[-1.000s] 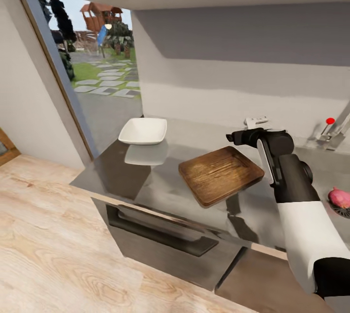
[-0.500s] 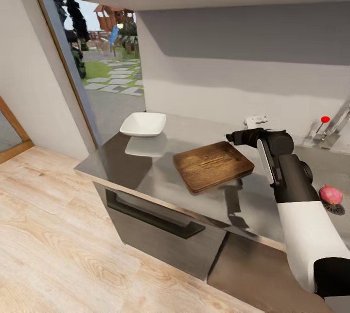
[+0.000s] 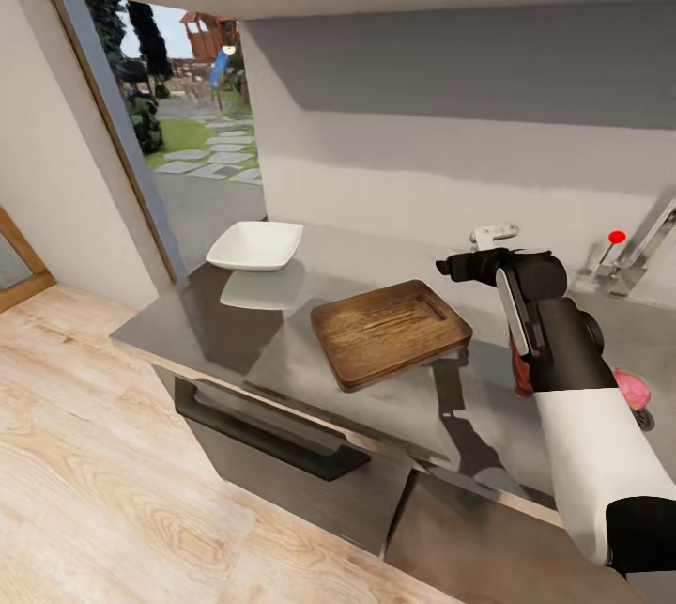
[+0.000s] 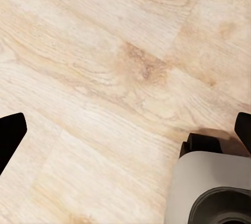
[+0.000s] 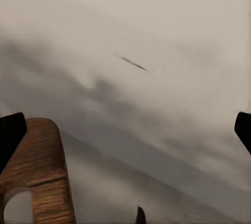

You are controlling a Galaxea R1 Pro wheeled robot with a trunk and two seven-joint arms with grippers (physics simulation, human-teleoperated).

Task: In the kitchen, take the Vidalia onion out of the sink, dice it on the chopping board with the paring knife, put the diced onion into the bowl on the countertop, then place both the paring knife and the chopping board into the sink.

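Head cam: high, looking forward and down over the countertop (image 3: 394, 397) from a short way off, back wall beyond. Left wrist cam: faces straight down at the wood floor (image 4: 104, 78), fairly near. Right wrist cam: low over the worktop, looking toward the wall, close in and blurry. Shared area: the handle-hole end of the chopping board (image 3: 390, 333) (image 5: 36, 177) shows in both head and right wrist; probably the wall too.

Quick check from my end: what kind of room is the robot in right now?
Most likely a home kitchen. A brushed-steel countertop runs over dark cabinets, with a chopping board and a white bowl on it, and a tap stands at the far right. A glass door beside it opens onto a garden.
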